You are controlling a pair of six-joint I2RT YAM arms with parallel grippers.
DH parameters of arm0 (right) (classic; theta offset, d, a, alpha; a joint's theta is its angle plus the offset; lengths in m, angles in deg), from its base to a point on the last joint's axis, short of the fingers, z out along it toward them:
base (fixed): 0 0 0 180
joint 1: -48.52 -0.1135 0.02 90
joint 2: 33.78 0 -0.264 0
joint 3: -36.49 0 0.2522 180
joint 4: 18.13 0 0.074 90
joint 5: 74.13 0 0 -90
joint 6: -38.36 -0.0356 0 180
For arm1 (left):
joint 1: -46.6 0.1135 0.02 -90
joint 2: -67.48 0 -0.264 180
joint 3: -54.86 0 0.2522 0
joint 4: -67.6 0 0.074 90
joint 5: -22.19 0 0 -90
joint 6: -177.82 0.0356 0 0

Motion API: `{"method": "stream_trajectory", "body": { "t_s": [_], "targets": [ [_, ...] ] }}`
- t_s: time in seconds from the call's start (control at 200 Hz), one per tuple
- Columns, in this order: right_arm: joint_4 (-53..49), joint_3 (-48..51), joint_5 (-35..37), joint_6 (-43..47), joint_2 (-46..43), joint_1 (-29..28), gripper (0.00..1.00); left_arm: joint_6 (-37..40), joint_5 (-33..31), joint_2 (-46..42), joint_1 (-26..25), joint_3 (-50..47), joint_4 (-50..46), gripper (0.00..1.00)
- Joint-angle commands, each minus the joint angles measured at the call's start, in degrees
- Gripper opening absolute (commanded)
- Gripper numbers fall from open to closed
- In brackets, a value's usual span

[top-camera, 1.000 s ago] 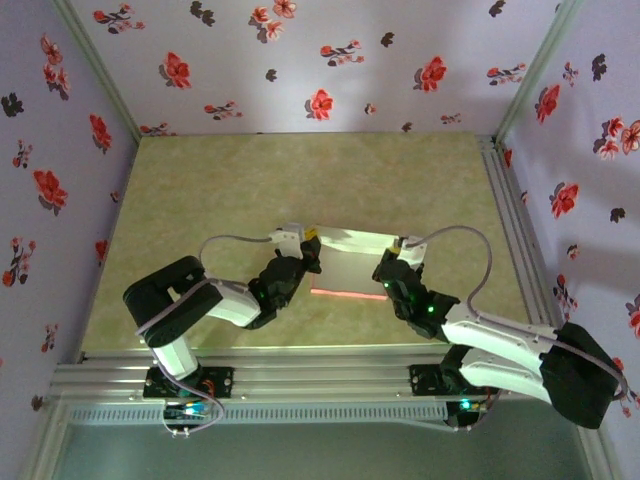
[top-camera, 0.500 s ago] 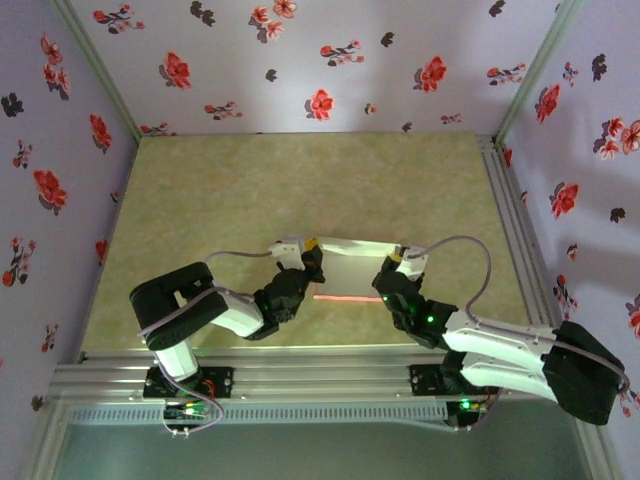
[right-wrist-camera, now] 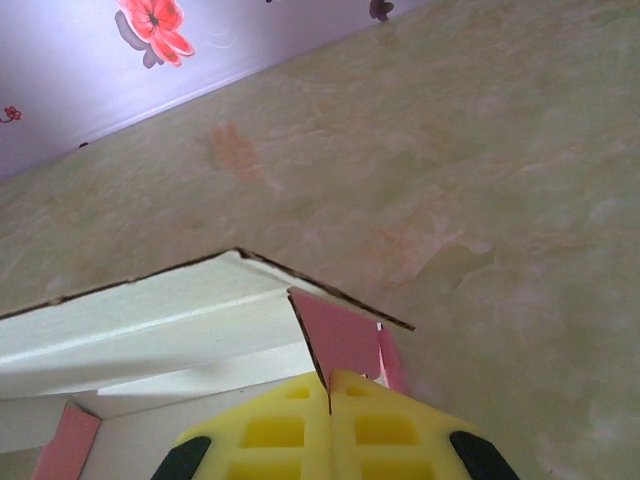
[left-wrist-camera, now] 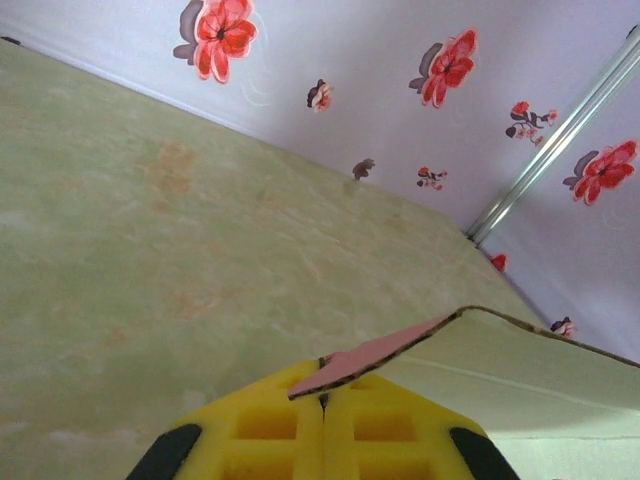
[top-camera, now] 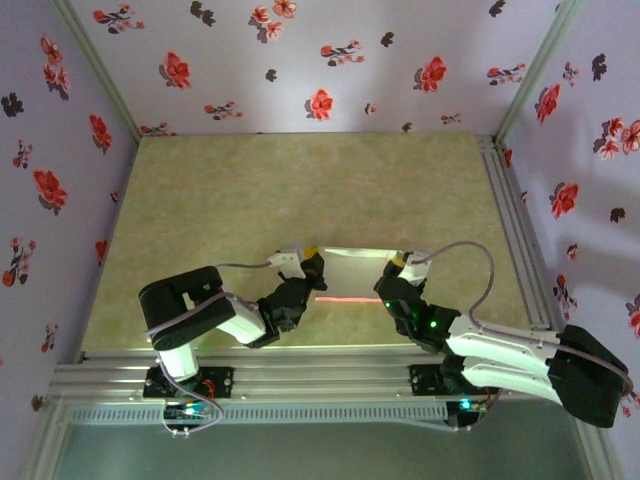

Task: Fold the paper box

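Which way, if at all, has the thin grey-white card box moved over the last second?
Yes. The thin grey-white card box has shifted nearer, toward the aluminium rail along the near edge.

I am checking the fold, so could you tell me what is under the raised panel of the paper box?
Under the raised panel of the paper box, a lower pale panel and a pink tab show; the table beneath them is covered.

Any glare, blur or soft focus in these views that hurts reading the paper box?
Top external: the paper box glares near white along its far panel. Left wrist: even light, the left gripper close to the lens looks soft, box edge fairly crisp. Right wrist: even light, mild shadow under the folded panel, the right gripper soft.
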Motion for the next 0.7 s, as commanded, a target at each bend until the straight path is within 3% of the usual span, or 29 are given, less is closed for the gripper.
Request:
{"method": "stream_trajectory", "body": {
  "t_s": [0.0, 0.58, 0.695],
  "targets": [
    [-3.9, 2.1, 2.0, -2.7, -0.6, -0.4, 0.0, -4.1, -2.7, 2.8, -1.6, -2.7, -4.7, 0.03],
    [-6.4, 5.3, -0.4, -4.3, -3.2, -1.2, 0.0, -5.7, -5.6, 6.4, -2.9, -4.6, -4.6, 0.03],
    [-8.3, 4.2, -2.4, -2.9, -5.3, -1.4, 0.18, -4.8, -5.9, 6.1, -2.9, -4.7, -4.6, 0.03]
  ]
}}
